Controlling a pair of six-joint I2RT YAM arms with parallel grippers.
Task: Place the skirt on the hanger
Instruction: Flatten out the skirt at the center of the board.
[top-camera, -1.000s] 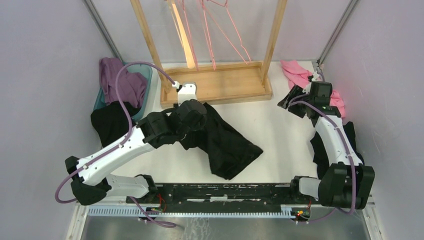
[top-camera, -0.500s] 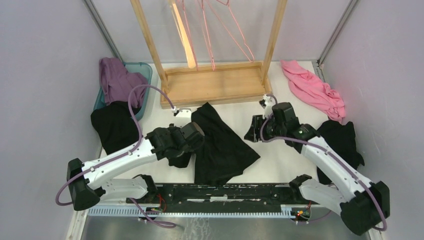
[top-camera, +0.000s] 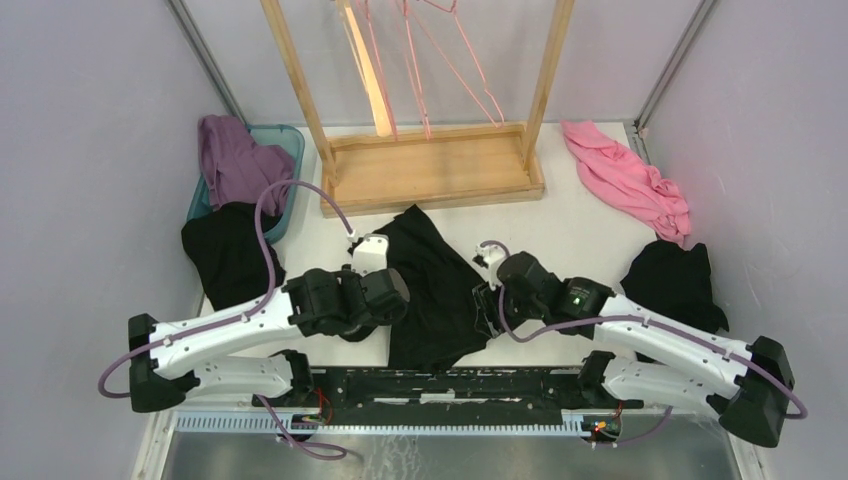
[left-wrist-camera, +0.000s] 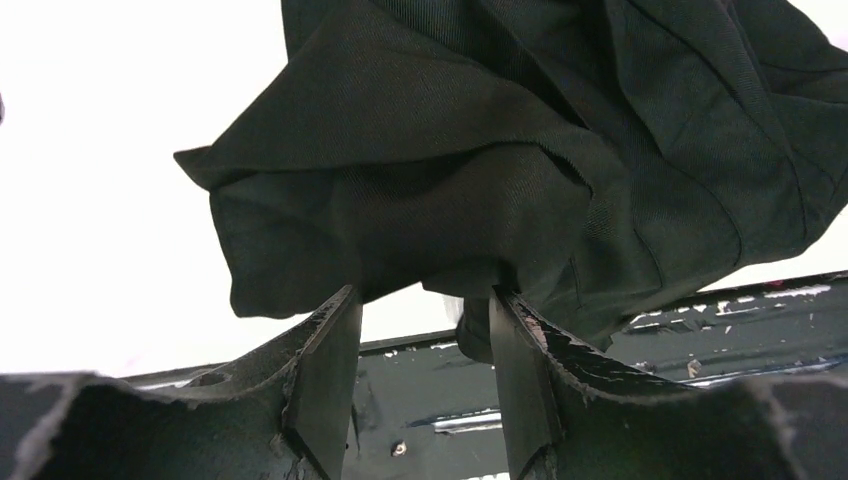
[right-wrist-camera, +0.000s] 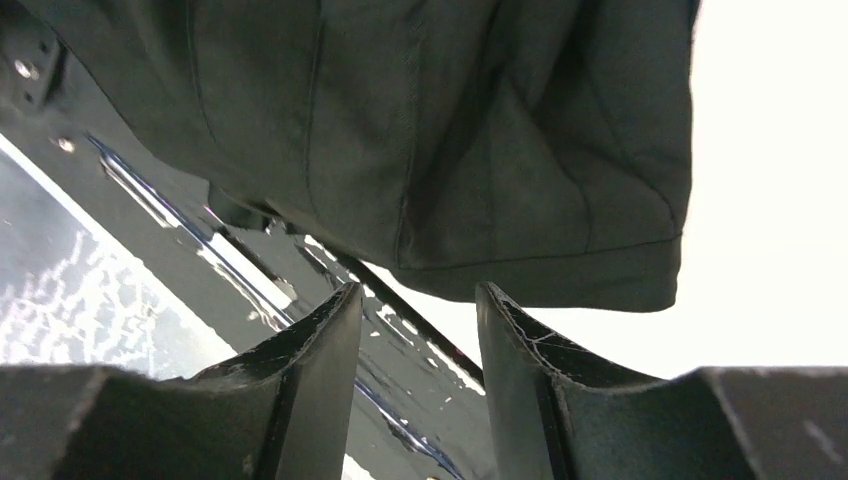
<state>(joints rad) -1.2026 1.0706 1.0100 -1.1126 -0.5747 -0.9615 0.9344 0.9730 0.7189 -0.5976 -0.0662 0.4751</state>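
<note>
The black pleated skirt (top-camera: 435, 290) lies crumpled on the white table in front of the rack. It fills the upper part of the left wrist view (left-wrist-camera: 480, 150) and of the right wrist view (right-wrist-camera: 450, 130). My left gripper (top-camera: 352, 328) sits at the skirt's left side, open (left-wrist-camera: 422, 292), its fingertips just under a hanging fold with nothing between them. At the skirt's right edge my right gripper (top-camera: 483, 303) stands open (right-wrist-camera: 420, 287), its tips short of the hem. The pale beige hanger (top-camera: 375, 90) hangs on the rack at the back.
A wooden rack (top-camera: 430, 170) with thin pink wire hangers (top-camera: 440, 60) stands at the back. There is a pink garment (top-camera: 630, 180) far right, plain black garments at right (top-camera: 670, 280) and left (top-camera: 225, 250), and a purple garment in a teal bin (top-camera: 240, 160). A black rail (top-camera: 450, 385) runs along the near edge.
My left gripper opened, let go of the skirt and drew back toward the near edge. The right arm swung from the pink garment over to the skirt's right edge, its jaws narrowing a little.
</note>
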